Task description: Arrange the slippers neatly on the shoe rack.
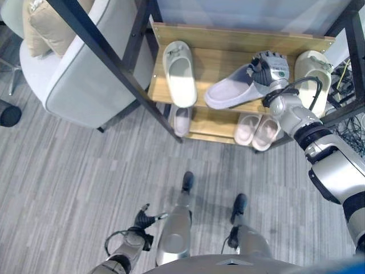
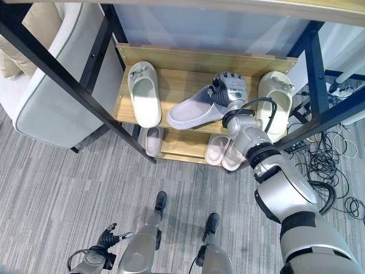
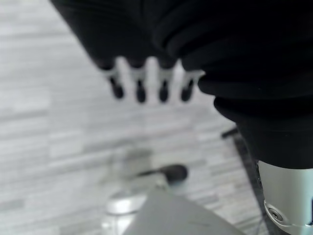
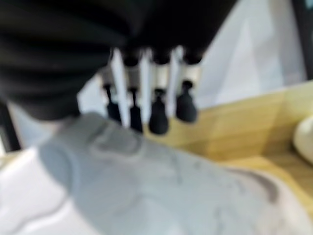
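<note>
Wooden boards make up the shoe rack, framed in dark metal, and my right robot hand is over its upper shelf, fingers curled onto the toe end of a pale grey slipper. I am grasping that slipper at its right end; it lies slanted across the middle of the shelf, its heel toward the near left edge. To its left, well apart, 1 cream slipper lies lengthwise on the same shelf. To the right, just past my wrist, another cream slipper lies at the shelf's right end. On the lower shelf I see 1 small pinkish slipper at the left and a pair of pinkish slippers side by side at the right. My left robot hand hangs low over the grey floor, fingers loose and empty. A light armchair stands left of the rack.
</note>
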Controlling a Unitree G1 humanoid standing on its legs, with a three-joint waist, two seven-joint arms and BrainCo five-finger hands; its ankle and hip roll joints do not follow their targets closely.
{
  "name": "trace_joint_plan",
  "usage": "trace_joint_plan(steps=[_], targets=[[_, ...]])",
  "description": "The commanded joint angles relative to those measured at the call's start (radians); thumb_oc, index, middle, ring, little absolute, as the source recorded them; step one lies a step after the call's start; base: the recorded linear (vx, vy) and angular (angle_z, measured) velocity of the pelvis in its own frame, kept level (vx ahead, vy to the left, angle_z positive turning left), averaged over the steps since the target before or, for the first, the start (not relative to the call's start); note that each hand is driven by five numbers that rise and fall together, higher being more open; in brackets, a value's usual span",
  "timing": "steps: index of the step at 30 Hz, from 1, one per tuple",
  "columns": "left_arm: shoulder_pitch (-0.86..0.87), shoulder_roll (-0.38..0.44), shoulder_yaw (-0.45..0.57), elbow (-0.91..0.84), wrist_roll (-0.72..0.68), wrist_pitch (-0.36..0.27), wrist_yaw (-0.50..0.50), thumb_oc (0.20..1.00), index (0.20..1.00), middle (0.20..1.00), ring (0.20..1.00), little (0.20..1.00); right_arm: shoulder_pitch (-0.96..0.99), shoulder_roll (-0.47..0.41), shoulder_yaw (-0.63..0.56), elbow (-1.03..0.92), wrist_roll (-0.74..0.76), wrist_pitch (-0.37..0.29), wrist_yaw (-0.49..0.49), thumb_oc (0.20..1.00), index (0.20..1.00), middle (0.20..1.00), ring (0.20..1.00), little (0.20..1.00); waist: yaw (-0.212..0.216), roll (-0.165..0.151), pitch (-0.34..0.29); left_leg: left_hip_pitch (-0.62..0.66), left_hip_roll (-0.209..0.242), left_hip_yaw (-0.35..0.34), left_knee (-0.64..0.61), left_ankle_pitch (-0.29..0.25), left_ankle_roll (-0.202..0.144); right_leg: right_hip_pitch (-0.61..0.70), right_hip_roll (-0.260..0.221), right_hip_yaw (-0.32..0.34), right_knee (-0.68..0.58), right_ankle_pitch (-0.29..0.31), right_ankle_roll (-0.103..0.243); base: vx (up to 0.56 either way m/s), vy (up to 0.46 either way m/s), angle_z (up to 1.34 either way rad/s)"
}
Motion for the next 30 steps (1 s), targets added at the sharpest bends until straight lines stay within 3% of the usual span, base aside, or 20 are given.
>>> trace_joint_plan(steps=[1,16,20,30], targets=[[-0.058,0.011,-0.05,0.022,-0.012,0.0,0.012,1.0,1.0,1.0,1.0,1.0,-0.031,-0.059,0.003,-0.044,0.018,0.003,0.001,0.2,0.2,0.2,0.2,0.2,0.023,-0.022,0.073,-0.001,-0.027,0.04,0.07,-0.126,0.004,-0.037,-0.109,0.056,0.102,-0.078,0.072,0.0,-0.009,-0.05],[-0.063,0.011,-0.022,0.037,0.01,0.005,0.021,1.0,1.0,1.0,1.0,1.0,-0.007,-0.1,0.062,-0.188,-0.112,-0.001,0.0,0.2,0.2,0.2,0.2,0.2,0.01,-0.029,0.072,0.009,-0.02,0.044,0.063,-0.126,0.004,-0.035,-0.104,0.056,0.108,-0.087,0.07,0.0,-0.004,-0.01],[-0.104,0.01,-0.004,0.063,0.0,0.009,0.018,1.0,1.0,1.0,1.0,1.0,0.029,-0.119,0.081,-0.244,-0.169,0.001,0.036,0.2,0.2,0.2,0.2,0.2,-0.013,-0.043,0.078,0.011,-0.015,0.048,0.065,-0.13,0.002,-0.042,-0.103,0.064,0.112,-0.086,0.071,-0.01,-0.002,0.0],[-0.077,0.008,0.0,0.085,-0.001,0.006,0.014,1.0,1.0,1.0,1.0,1.0,0.02,-0.113,0.102,-0.14,-0.171,0.011,0.032,0.2,0.2,0.2,0.2,0.2,-0.002,-0.047,0.08,0.003,-0.013,0.044,0.059,-0.122,0.0,-0.05,-0.1,0.062,0.112,-0.084,0.068,0.0,-0.005,-0.01]])
